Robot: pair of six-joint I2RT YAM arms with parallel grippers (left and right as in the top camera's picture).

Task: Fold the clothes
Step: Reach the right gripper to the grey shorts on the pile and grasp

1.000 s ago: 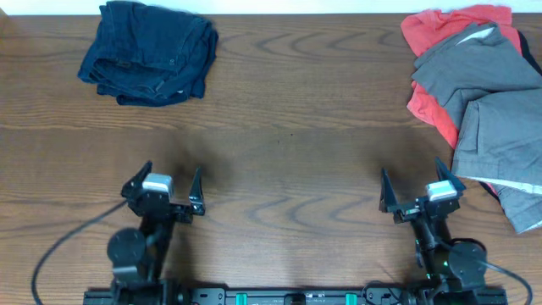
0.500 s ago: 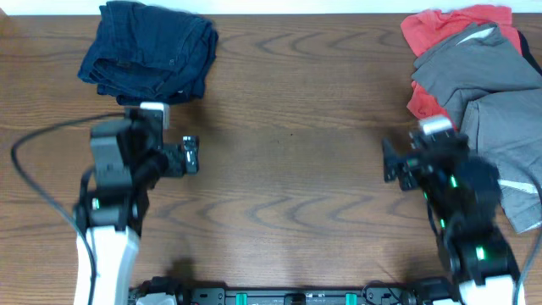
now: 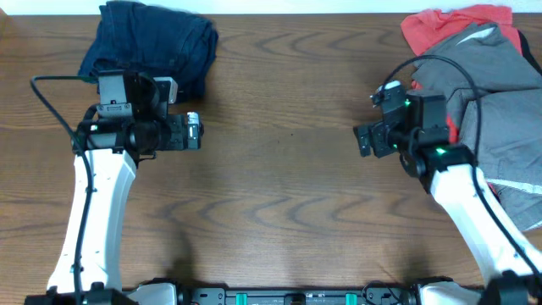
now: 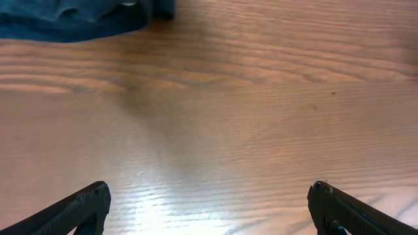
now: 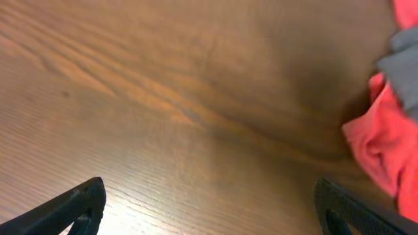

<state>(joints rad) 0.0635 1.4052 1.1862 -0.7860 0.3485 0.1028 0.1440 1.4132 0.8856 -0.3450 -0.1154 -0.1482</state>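
Grey-khaki shorts (image 3: 500,110) lie crumpled at the right edge on top of a red T-shirt (image 3: 432,30). A navy denim piece (image 3: 152,42) lies bunched at the back left. My left gripper (image 3: 188,127) is open and empty, just in front of and to the right of the denim. In the left wrist view its jaws (image 4: 209,196) stand wide over bare wood, with the denim (image 4: 65,16) at the top left. My right gripper (image 3: 373,119) is open and empty, left of the red T-shirt. The right wrist view (image 5: 209,192) shows the red cloth (image 5: 382,143) and the grey cloth (image 5: 405,65) at the right edge.
The wooden table (image 3: 279,195) runs under both arms. Black cables loop from each wrist. The arms' bases stand at the front edge.
Both arms have reached from the front of the table toward the back, the left toward the denim, the right toward the grey and red pile. Both grippers stay open.
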